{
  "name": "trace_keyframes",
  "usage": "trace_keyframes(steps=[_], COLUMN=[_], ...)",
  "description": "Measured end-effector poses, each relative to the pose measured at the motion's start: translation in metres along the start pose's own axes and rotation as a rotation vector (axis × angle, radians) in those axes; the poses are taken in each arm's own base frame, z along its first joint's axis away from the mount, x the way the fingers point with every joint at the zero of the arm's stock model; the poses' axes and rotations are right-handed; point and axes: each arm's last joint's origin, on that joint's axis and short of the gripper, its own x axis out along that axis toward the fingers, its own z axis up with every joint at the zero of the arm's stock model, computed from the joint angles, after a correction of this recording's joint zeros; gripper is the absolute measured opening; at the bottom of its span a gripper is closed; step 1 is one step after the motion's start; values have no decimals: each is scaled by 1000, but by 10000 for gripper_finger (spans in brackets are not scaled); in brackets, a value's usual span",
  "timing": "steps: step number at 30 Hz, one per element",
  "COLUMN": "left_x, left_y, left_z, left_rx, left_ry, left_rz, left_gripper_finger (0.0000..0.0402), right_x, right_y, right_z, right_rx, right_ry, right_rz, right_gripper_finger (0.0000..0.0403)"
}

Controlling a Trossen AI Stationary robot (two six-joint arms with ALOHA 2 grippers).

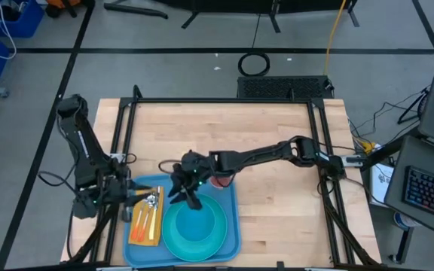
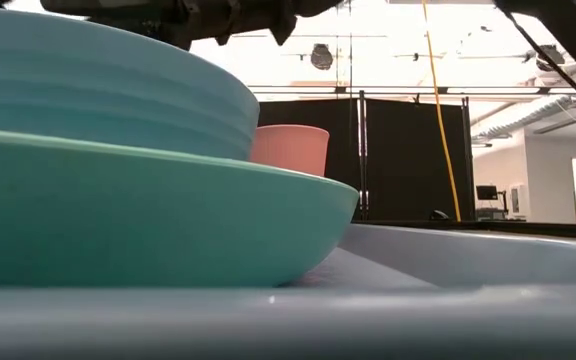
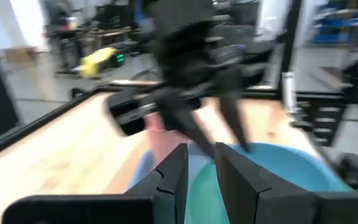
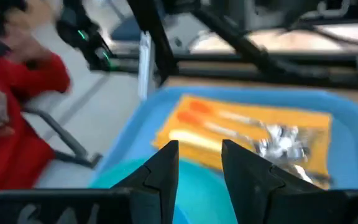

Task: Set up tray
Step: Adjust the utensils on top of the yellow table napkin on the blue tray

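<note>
The light-blue tray (image 1: 230, 239) lies at the table's near edge. On it are a round teal plate (image 1: 215, 229) and an orange napkin (image 1: 139, 229) with cutlery (image 4: 278, 140). In the low view a pale blue bowl (image 2: 88, 80) sits on the plate (image 2: 148, 210). A pink cup (image 1: 221, 180) stands just inside the tray's far rim. My right gripper (image 1: 189, 197) is partly open and hovers over the plate's far-left part, next to the napkin. My left gripper (image 1: 130, 196) is at the tray's far-left corner, with a narrow gap between its fingers (image 3: 173, 177) and nothing in it.
Bare wooden table (image 1: 224, 132) stretches beyond the tray to the far edge. A black frame (image 1: 224, 100) borders the table. A person in a red top (image 4: 17, 106) shows beyond the table's left side in the right wrist view.
</note>
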Motion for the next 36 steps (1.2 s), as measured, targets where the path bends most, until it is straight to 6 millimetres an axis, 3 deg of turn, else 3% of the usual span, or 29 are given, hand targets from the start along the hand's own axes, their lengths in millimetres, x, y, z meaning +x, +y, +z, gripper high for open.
trace_keyframes(steps=[3,7,11,14,21,28,32,36], left_x=[10,20,25,25,23,20,19,21], left_y=[5,9,12,14,18,26,29,32], left_z=[-2,-5,-6,-6,0,-2,-6,-10], left_rx=[0,-19,-28,-27,-48,-38,-34,-49], left_ry=[12,65,109,115,102,126,149,196], left_rz=[59,43,20,19,10,33,43,39], left_gripper_finger=[85,82,38,8,5,3,4,2], right_x=[4,-3,-27,-56,-150,-230,-257,-271], right_y=[13,32,52,65,99,135,139,141], right_z=[-7,-19,-29,-40,-63,-97,-128,-160], right_rx=[-45,-55,-90,-108,-162,-291,-245,-209], right_ry=[16,68,63,33,-164,-404,-488,-531], right_rz=[-91,-166,-250,-299,-284,-324,-295,-265], right_gripper_finger=[91,22,4,1,0,0,0,0])
